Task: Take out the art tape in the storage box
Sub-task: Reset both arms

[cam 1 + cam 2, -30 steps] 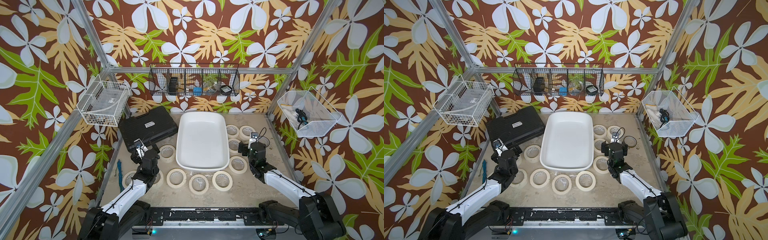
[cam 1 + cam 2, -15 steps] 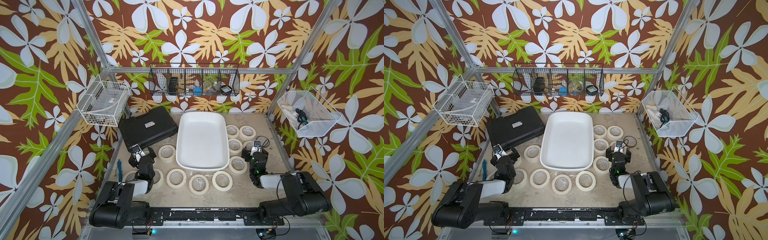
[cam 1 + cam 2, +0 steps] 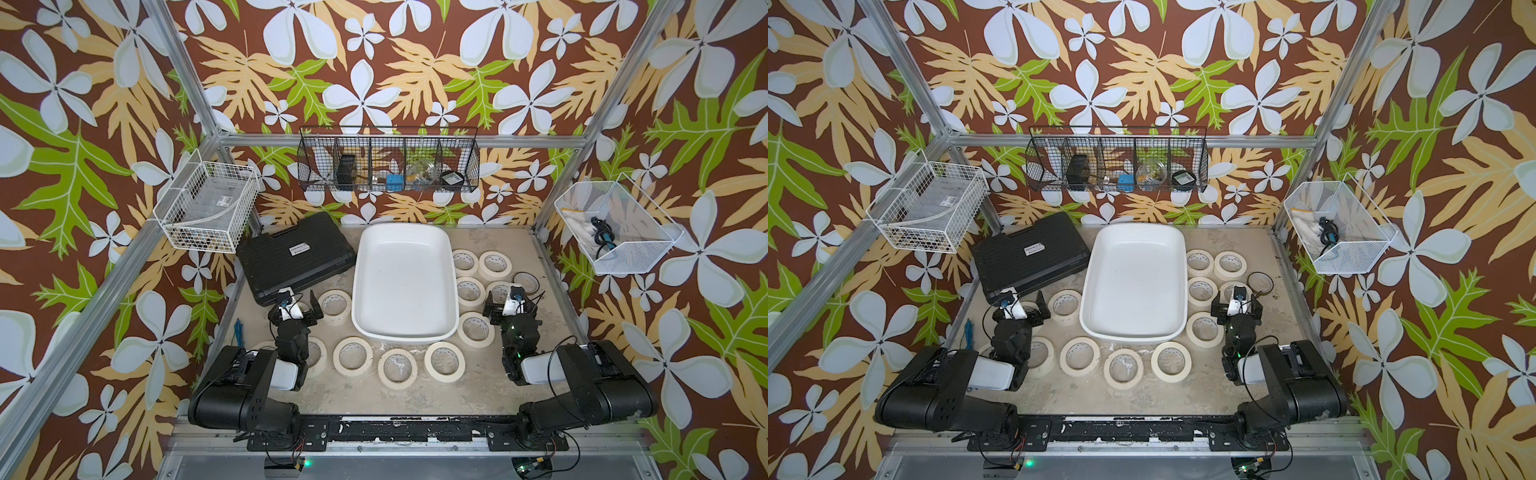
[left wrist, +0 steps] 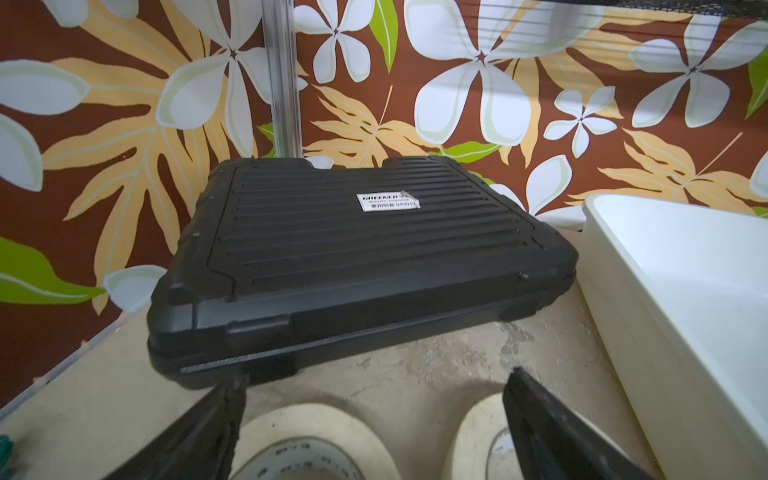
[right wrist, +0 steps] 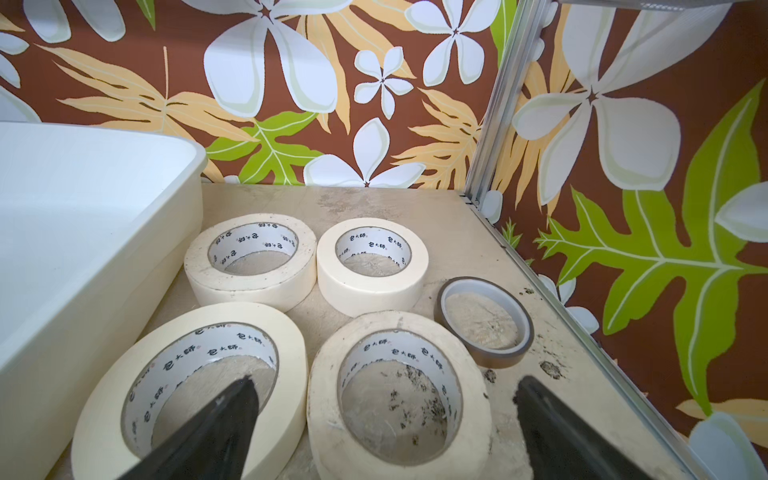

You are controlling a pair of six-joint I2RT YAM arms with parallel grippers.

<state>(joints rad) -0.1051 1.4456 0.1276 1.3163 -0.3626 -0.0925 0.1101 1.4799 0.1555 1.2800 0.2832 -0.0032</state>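
There are twelve cream art tape rolls [image 3: 444, 377], several partly hidden, one thin brown tape ring [image 5: 494, 357], one white storage box [image 3: 405, 282], one black case [image 3: 293, 259] and three wire baskets [image 3: 199, 232].

**Colours and patterns.** The storage box [image 3: 402, 270] was plain glossy white. The art tape rolls [image 5: 249, 289] around it were cream-beige, and their pale cores were printed with small dark characters. Right of the box, one thin tape ring [image 5: 486, 359] was translucent brown. Left of the box, the ribbed hard case [image 4: 353, 257] was matt black with a white label. Under the box, the tabletop [image 3: 374, 399] was mottled beige-grey. Behind the box, the wallpaper [image 3: 415, 75] showed white flowers and tan and green leaves on brown.
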